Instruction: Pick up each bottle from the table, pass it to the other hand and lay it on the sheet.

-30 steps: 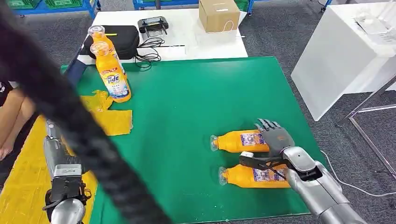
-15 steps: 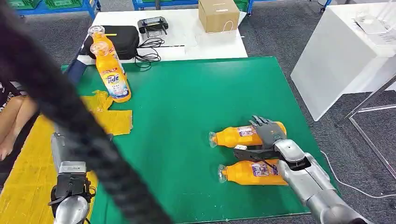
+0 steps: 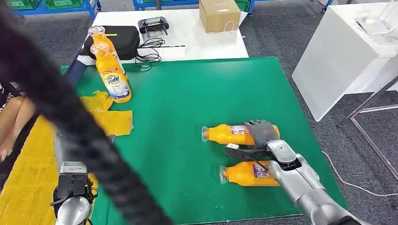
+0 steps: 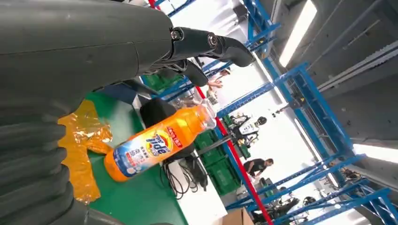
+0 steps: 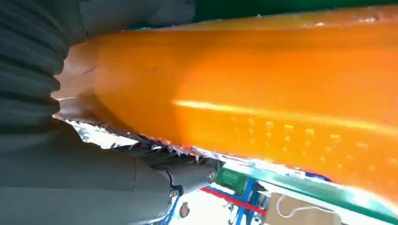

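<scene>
Two orange Tide bottles lie on the green table (image 3: 187,103). My right hand (image 3: 261,132) wraps its fingers over the farther lying bottle (image 3: 227,134), thumb under it; the right wrist view has that orange bottle (image 5: 263,93) pressed against the hand (image 5: 70,154). The nearer lying bottle (image 3: 248,173) lies just beside my right forearm. Two more bottles stand at the table's far left, one (image 3: 112,77) in front of the other (image 3: 99,37). The standing bottle (image 4: 157,143) lies well beyond my left hand (image 4: 94,56), whose fingers (image 4: 211,44) are spread and hold nothing. The yellow sheet (image 3: 26,173) lies at the left.
Crumpled yellow plastic (image 3: 110,117) lies on the green table near the standing bottles. Behind is a white table (image 3: 206,42) with a black bag (image 3: 123,40), a controller (image 3: 155,24) and a cardboard box (image 3: 219,14). A person's arm (image 3: 11,122) is at the left. A thick black cable (image 3: 80,136) crosses the head view.
My right hand has curled over the farther lying bottle, and hand and bottle have shifted left, away from the nearer one. My left arm moved slightly to the right and has held still since.
</scene>
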### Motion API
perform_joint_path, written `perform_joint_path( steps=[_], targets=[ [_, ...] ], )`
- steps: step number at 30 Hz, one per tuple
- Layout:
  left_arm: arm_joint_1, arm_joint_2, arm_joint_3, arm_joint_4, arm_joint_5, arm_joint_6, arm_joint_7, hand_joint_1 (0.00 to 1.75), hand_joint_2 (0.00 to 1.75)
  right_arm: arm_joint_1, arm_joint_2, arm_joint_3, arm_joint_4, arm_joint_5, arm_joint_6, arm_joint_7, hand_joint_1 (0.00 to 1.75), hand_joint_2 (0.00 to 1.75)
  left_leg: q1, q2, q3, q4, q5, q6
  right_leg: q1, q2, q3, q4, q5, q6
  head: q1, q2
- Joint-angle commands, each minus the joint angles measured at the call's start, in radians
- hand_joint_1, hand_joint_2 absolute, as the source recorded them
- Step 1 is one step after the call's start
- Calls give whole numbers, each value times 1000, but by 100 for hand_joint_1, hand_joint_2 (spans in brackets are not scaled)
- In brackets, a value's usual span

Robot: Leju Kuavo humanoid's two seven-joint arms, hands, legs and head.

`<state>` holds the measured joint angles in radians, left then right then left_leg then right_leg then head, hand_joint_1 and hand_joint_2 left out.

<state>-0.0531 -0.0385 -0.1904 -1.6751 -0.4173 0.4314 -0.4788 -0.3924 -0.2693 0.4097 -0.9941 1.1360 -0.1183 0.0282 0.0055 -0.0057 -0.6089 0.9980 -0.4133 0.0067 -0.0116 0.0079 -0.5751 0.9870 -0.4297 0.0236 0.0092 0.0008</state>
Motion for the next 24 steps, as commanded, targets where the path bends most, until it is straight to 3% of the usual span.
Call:
perform_joint_path(
  steps=[1,12,14,16,20,24],
  targets=[
    [47,7,9,-24,15,-33,18,0,175,40,230,-64,-113,-122,-142,-51,175,175,1,5,4,0,-3,-1,2,4,3,-1,-1,-2,0,0],
    [1,-4,-42,24,47,-155,30,0,175,100,373,-84,-270,-305,-341,-188,175,175,2,0,-1,0,-1,0,1,0,-1,1,-1,-1,0,0],
    [1,-4,-42,24,47,-155,30,0,175,100,373,-84,-270,-305,-341,-188,175,175,2,0,0,0,-1,0,2,-1,0,0,-1,-1,0,0],
    [-13,-2,-74,43,62,-190,29,0,175,111,392,-87,-287,-404,-340,-258,175,175,2,-1,0,1,-1,-1,2,-2,1,0,-2,-1,0,0],
    [-13,-7,-78,45,60,-188,29,0,175,113,394,-83,-287,-403,-339,-257,175,175,1,-1,1,0,-1,-1,1,-2,1,-1,-1,-1,0,0],
    [-33,-7,-128,79,84,-229,29,0,175,137,412,-70,-310,-554,-299,-327,175,175,0,-2,0,0,-1,-1,1,-3,0,0,-2,-1,0,0]
  ],
)
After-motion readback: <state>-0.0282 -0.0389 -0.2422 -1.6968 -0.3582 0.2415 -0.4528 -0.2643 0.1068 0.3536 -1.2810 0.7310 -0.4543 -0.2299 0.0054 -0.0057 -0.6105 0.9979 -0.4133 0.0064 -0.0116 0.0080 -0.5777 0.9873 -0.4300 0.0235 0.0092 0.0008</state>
